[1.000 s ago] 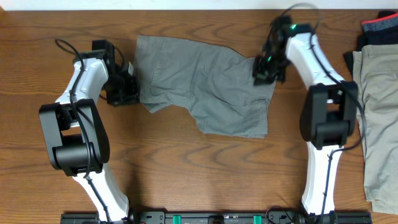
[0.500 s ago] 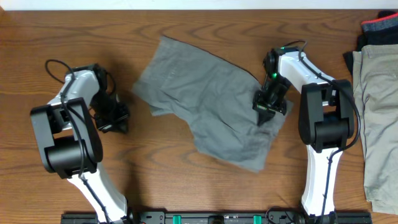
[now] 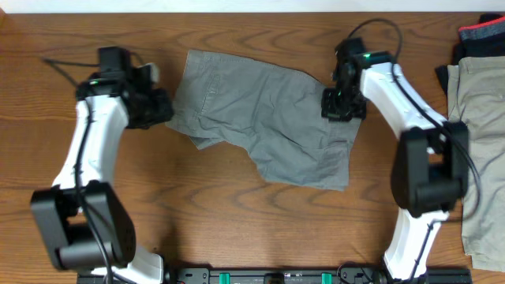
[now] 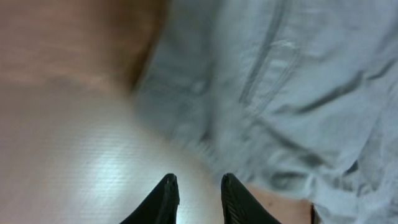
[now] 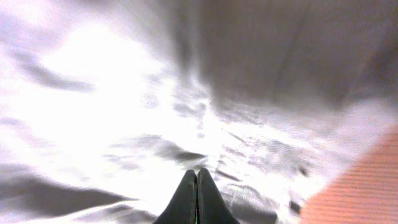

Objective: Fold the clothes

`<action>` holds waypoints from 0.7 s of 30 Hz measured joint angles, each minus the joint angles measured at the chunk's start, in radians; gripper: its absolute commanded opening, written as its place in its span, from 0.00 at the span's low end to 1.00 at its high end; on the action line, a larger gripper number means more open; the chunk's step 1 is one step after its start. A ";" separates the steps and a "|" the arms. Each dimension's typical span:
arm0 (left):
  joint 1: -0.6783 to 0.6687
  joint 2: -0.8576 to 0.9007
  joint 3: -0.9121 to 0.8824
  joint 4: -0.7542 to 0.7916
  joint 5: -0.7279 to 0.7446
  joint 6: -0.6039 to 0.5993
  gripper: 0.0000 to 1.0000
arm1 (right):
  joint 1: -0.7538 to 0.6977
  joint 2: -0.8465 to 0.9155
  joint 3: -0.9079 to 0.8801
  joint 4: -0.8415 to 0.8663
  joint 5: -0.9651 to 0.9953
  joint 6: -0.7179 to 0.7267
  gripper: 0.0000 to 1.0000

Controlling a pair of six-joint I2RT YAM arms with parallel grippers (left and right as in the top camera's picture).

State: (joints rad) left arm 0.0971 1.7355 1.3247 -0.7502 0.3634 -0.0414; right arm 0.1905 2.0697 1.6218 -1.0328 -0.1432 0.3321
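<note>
Mid-grey cotton shorts (image 3: 260,118) are spread flat but rumpled, slightly skewed, at the middle of the wooden table (image 3: 237,229). Pale khaki-green long trousers (image 3: 481,158) are laid lengthwise at its right edge, partly cropped.

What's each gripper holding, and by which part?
The right gripper seems to pinch the grey shorts at their right edge, near the far corner. The left gripper, slightly open by the left edge, holds nothing.

Matt, creased woven cloth in the mid-grey shorts (image 3: 260,118), stitched seams at a pocket; same soft, dull cloth in the pale khaki trousers (image 3: 477,158). Brown wood grain on the desk (image 3: 237,229), smooth with a slight sheen. Smooth white plastic on left arm (image 3: 93,150) and right arm (image 3: 398,87), dull black on left pincer (image 4: 198,182) and right pincer (image 5: 196,175).
</note>
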 measured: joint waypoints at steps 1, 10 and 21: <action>-0.019 0.020 0.000 0.019 0.003 0.009 0.25 | -0.002 -0.032 0.000 0.014 0.001 0.000 0.01; -0.086 0.277 0.000 0.031 0.010 0.068 0.20 | -0.003 -0.211 0.000 0.081 0.002 0.000 0.01; -0.044 0.303 0.009 -0.364 -0.109 0.026 0.06 | -0.006 -0.211 0.000 0.084 0.003 0.000 0.01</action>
State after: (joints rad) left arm 0.0532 2.0384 1.3334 -1.1141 0.2543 -0.0154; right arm 0.1844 1.8584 1.6218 -0.9489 -0.1406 0.3321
